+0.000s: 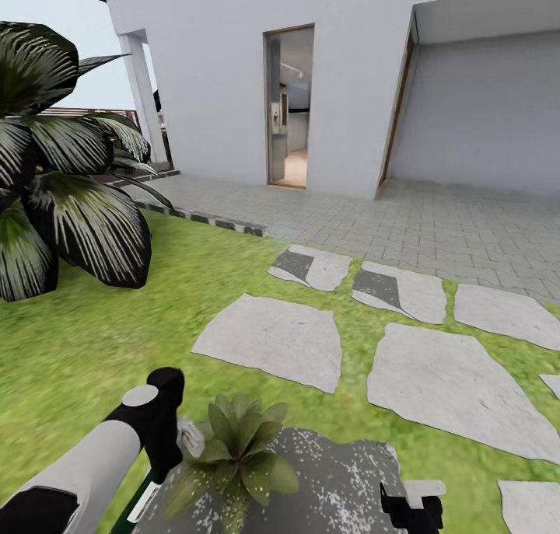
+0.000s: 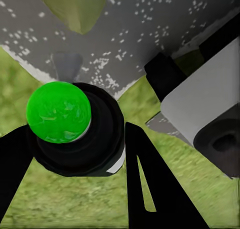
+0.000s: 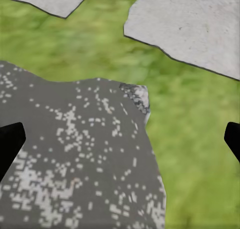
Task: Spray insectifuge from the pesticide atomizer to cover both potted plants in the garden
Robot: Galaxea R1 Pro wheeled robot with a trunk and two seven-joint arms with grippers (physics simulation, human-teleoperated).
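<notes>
My left gripper (image 1: 161, 452) is shut on the pesticide atomizer (image 1: 145, 501), a dark green bottle with a white label, and its white spray head (image 1: 189, 438) points at a potted plant. In the left wrist view the atomizer (image 2: 70, 131) is a dark round body with a bright green disc, between the black fingers (image 2: 142, 179). That potted plant (image 1: 233, 456), a low rosette of pointed green leaves, stands right beside the spray head on a dark speckled stone (image 1: 334, 479). One leaf (image 2: 75, 6) shows past the bottle. My right gripper (image 1: 412, 511) hangs open above the stone (image 3: 75, 154), holding nothing.
A large shrub (image 1: 62, 184) with white-striped leaves stands on the lawn (image 1: 93, 340) to the left. Pale stepping stones (image 1: 272, 336) lead to a paved terrace (image 1: 435, 223) and a white house with an open doorway (image 1: 289, 106). A white and black robot part (image 2: 205, 104) sits close beside my left gripper.
</notes>
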